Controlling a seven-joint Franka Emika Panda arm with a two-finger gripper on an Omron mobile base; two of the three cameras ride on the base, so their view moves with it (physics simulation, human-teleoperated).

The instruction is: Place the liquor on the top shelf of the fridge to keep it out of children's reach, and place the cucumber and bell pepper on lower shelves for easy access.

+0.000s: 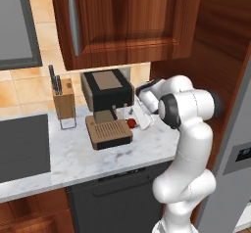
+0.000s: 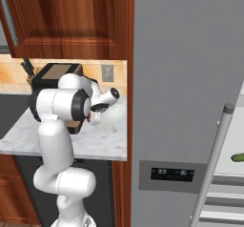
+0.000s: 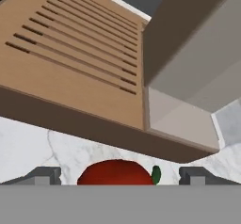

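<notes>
While the white arm is reaching over the marble surface [image 1: 73,153], its hand [image 3: 120,176] is hanging low beside the coffee machine [image 1: 106,112] with its fingers spread wide, gripping nothing. Between the two dark fingertips [image 3: 44,175], the red pepper [image 3: 116,172] is sitting on the surface, just in front of the machine's slatted wooden tray [image 3: 70,53]. From the left base view, the pepper is lying right of the tray, close to the hand. A knife block [image 1: 64,99] is standing left of the machine. To the right, the grey fridge [image 2: 181,92] is standing with one door open, and the cucumber [image 2: 238,157] is lying on a white shelf [image 2: 228,168] inside.
</notes>
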